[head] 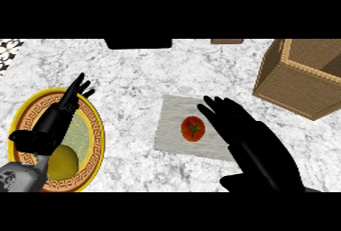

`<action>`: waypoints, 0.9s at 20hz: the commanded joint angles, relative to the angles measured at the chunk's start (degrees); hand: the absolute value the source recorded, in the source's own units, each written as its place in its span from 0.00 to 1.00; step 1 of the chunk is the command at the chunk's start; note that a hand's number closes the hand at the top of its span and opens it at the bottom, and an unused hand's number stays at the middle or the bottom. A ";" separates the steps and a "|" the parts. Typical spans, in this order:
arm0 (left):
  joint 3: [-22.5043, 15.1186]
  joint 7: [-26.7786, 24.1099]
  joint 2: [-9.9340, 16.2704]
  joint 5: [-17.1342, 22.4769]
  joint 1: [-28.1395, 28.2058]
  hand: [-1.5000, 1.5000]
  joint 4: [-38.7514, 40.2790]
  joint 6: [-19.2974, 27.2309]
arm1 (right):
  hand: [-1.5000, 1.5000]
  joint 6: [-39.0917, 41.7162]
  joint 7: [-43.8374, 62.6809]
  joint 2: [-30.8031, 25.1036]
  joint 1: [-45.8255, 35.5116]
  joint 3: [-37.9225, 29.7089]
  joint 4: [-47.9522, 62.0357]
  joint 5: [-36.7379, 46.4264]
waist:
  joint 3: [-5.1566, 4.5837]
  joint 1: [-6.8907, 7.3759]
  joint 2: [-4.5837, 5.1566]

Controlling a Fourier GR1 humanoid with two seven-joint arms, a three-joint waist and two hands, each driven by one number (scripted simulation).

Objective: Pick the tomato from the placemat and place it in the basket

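One counter [133, 72]. One basket [300, 76] at its right edge. Right hand [250, 140], fingers straight and apart, just right of one tomato [193, 128] centred on one placemat [174, 115]. Left hand [57, 119] open over one plate [96, 131], left edge.

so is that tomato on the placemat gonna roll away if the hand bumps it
Probably: the tomato looks round and smooth, so a sideways nudge from the open right hand could roll it. The placemat looks thin and rimless, so it likely wouldn't stop it. Its smooth skin may slip between fingers.
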 commanded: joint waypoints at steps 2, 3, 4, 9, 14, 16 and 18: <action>-0.98 -1.12 -2.95 -2.69 -1.53 0.50 2.56 -0.09 | 0.00 15.33 10.21 -2.67 2.22 -3.54 -13.82 -7.91 | 0.18 0.85 0.57; 0.87 -0.70 -1.88 -0.41 -2.36 0.50 4.49 -2.88 | 0.00 17.99 15.37 0.04 0.74 -1.53 -16.28 -8.06 | 0.15 0.98 0.59; 0.46 1.28 -0.22 -0.86 1.41 0.50 -2.64 -1.87 | 0.00 18.56 14.22 -3.68 5.29 -5.83 -21.19 -10.52 | 0.23 1.31 0.39; 3.44 2.34 -3.05 -3.56 -0.11 0.50 -0.76 -4.51 | 0.00 19.60 9.81 -1.28 4.79 -11.63 -18.10 -10.49 | 0.26 1.84 0.71; 4.40 4.58 -4.03 -4.75 0.69 0.50 -4.12 -5.42 | 0.00 14.50 6.66 1.90 7.99 -8.86 -16.28 -5.12 | 0.28 1.99 0.67; 6.00 4.77 -5.20 -4.68 -1.52 0.50 -1.68 -6.38 | 0.00 13.54 2.90 2.97 3.99 -12.18 -10.12 -6.90 | 0.27 2.06 0.76; 3.50 4.05 -7.08 -7.39 1.18 0.50 -3.31 -4.62 | 0.00 7.65 -2.19 4.14 7.53 -9.33 -5.64 -2.41 | 0.29 2.12 0.77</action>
